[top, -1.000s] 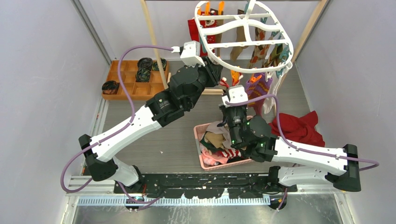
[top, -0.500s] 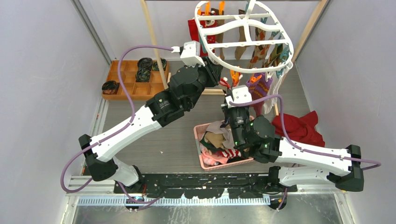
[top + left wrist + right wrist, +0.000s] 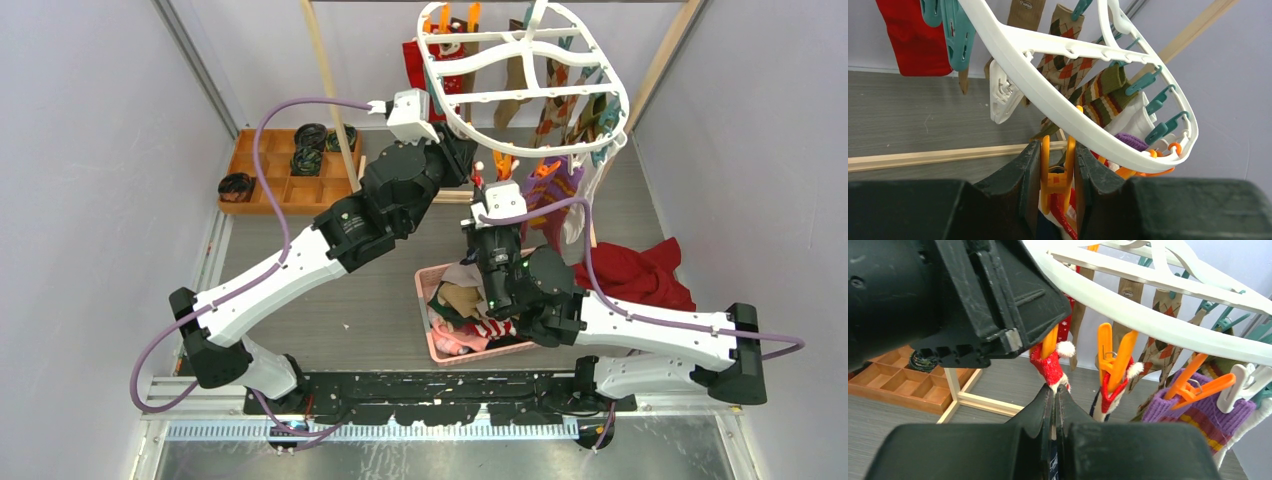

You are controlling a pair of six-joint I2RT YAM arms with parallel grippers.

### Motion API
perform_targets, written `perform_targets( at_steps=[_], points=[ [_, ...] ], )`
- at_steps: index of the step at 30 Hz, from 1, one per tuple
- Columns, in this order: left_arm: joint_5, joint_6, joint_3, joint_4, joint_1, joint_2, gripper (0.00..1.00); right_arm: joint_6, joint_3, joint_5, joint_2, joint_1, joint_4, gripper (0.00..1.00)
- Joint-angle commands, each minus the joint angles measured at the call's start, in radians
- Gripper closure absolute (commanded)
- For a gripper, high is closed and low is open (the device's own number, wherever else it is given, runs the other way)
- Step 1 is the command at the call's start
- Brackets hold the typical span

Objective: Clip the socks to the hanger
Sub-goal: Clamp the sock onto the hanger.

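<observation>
The white oval hanger [image 3: 525, 70] hangs at the back with several socks clipped along its rim [image 3: 1058, 107]. My left gripper [image 3: 1054, 150] is shut on the handles of an orange clip peg [image 3: 1058, 175] under the near rim. My right gripper [image 3: 1054, 390] is shut on a red, white and navy sock [image 3: 1048, 365] and holds it upright just below that peg [image 3: 1050, 340]. The sock's red edge [image 3: 1062, 220] lies between the peg's lower jaws. In the top view the right gripper [image 3: 482, 185] sits right under the left one [image 3: 468, 160].
A pink basket [image 3: 425, 300] of loose socks lies under the right arm. A red cloth [image 3: 640, 275] lies to its right. A wooden compartment tray [image 3: 270, 185] with black rolls stands back left, beside a wooden post [image 3: 330, 90]. A neighbouring orange peg [image 3: 1113, 357] grips a matching sock, next to a purple sock [image 3: 1188, 410].
The right arm swung slightly right, then back left, keeping the sock under the peg. The left arm has not moved, and both grips are unchanged.
</observation>
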Motion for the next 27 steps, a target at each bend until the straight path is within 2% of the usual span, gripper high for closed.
perform_targets(
  at_steps=[1,6,14,18,27],
  points=[
    [-0.046,-0.020,-0.014,0.058,0.001,-0.026,1.00,0.002,0.043,0.020,0.009,0.009,0.125,0.99],
    [-0.045,-0.026,-0.016,0.061,0.003,-0.025,1.00,-0.063,0.045,0.040,0.022,0.009,0.222,0.99],
    [-0.039,-0.047,-0.023,0.072,0.003,-0.024,0.99,-0.063,0.029,0.049,0.013,0.008,0.226,0.99],
    [-0.037,-0.060,-0.030,0.071,0.003,-0.034,0.75,-0.061,0.011,0.055,0.003,0.008,0.221,0.99],
    [-0.018,-0.091,-0.048,0.067,0.003,-0.060,0.49,-0.051,-0.007,0.059,-0.016,0.008,0.202,0.99]
  ],
)
